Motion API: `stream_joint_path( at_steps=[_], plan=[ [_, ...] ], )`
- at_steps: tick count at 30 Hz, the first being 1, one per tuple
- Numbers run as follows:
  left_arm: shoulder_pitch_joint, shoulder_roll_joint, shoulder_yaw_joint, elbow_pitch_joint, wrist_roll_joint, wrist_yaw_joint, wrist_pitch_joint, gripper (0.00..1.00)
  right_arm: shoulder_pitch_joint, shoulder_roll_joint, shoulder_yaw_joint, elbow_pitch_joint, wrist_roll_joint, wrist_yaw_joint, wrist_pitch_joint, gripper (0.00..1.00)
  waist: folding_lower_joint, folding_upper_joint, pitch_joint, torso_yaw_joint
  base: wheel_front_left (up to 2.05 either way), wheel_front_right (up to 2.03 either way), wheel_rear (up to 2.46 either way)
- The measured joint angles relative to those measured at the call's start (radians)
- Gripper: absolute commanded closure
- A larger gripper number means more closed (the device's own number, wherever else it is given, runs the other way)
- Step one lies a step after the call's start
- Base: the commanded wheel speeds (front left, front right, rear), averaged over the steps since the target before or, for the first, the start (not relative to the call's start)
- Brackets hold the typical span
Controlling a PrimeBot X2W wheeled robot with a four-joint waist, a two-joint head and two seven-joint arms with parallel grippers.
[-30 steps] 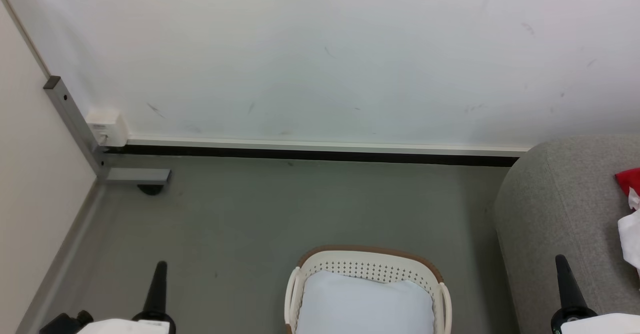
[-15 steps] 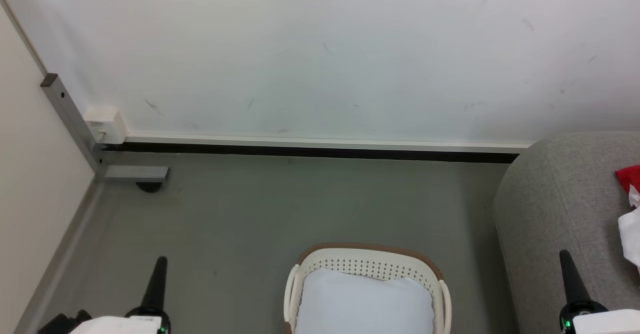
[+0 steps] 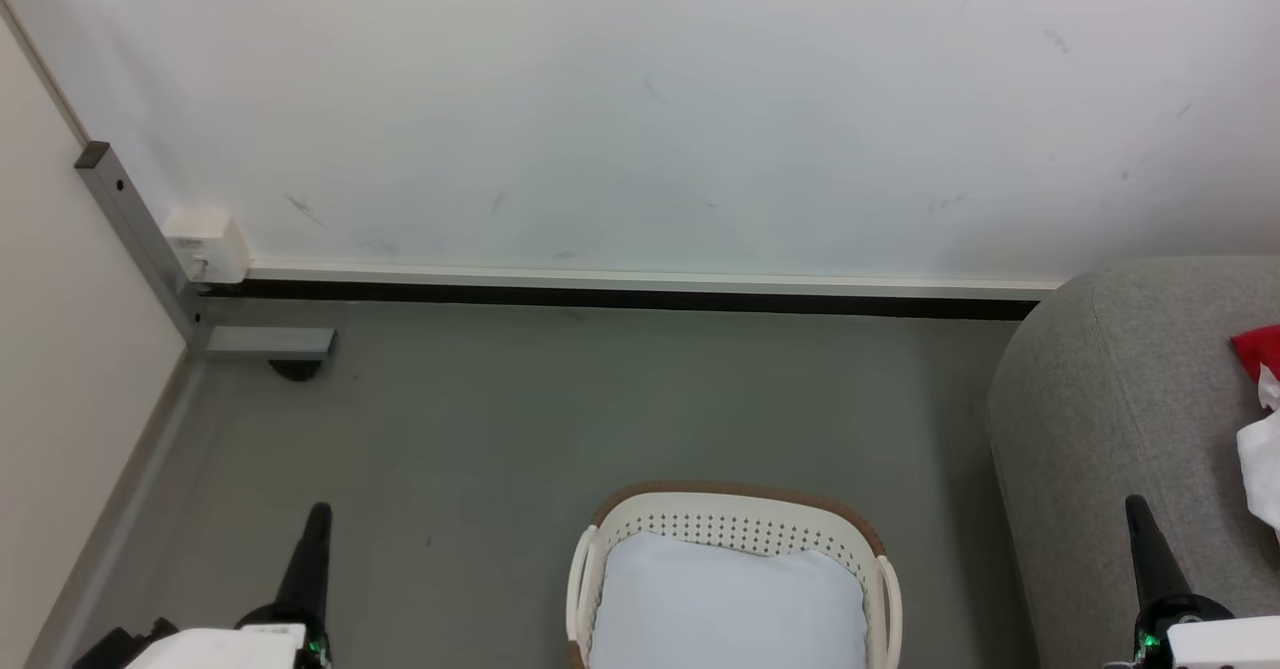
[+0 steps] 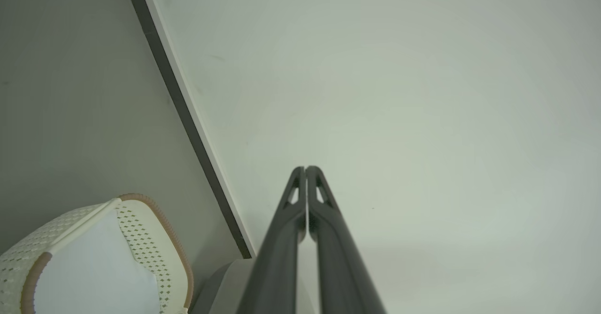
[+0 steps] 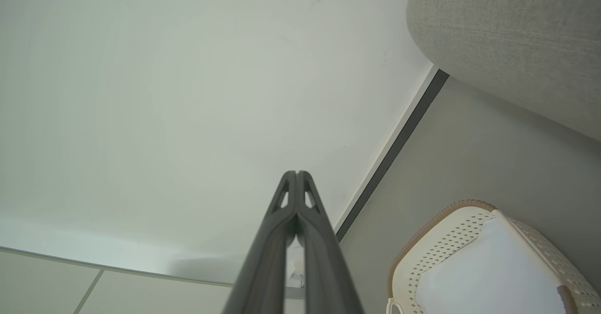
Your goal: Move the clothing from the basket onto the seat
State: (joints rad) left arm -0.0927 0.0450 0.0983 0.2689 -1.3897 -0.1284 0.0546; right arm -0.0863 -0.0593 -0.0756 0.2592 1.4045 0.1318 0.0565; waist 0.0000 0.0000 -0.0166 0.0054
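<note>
Status check against task: clothing (image 3: pixel 1262 449) lies on the seat (image 3: pixel 1110 399) at the far right edge of the head view and is cut off by that edge, so only part of it can be logged. Basket (image 3: pixel 735 497) stands on the floor (image 3: pixel 560 419) between the two hands, near the seat's rounded end but apart from it; its near end runs off the bottom of the head view. Inside the basket, the visible area is pale white-blue liner (image 3: pixel 725 609), smooth, with no red fabric on it. Both wrist views give the same reading of the liner from the side. Judgement: transfer looks done or very nearly done. Caveat: the near end of the basket and most of the seat are out of frame, so a leftover garment cannot be ruled out. Nothing obvious is left to pick up. Left hand (image 3: pixel 318 534) hangs at lower left over the floor; right hand (image 3: pixel 1140 524) is at lower right, seen against the seat's grey fabric. In the wrist views each pair of fingers is pressed together tip to tip with nothing between, so both hands are clenched and empty, pointing toward the wall (image 3: pixel 640 99). Look of the clothing: a red patch uppermost, a crumpled white portion below it, loosely heaped rather than folded. Striped trim and label are too small or hidden to make out.
</note>
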Motion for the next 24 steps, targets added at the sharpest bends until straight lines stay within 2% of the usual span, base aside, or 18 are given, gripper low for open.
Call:
stream_joint_path(
  at_steps=[24],
  plan=[
    [-0.009, 0.001, 0.012, -0.018, -0.172, 0.0, 0.049, 1.0, -0.014, 0.007, -0.03, -0.009, 0.163, 0.0, 0.048, 1.0, 0.0, 0.0, 0.015, -0.004, 0.0, 0.0, 0.0]
  ],
)
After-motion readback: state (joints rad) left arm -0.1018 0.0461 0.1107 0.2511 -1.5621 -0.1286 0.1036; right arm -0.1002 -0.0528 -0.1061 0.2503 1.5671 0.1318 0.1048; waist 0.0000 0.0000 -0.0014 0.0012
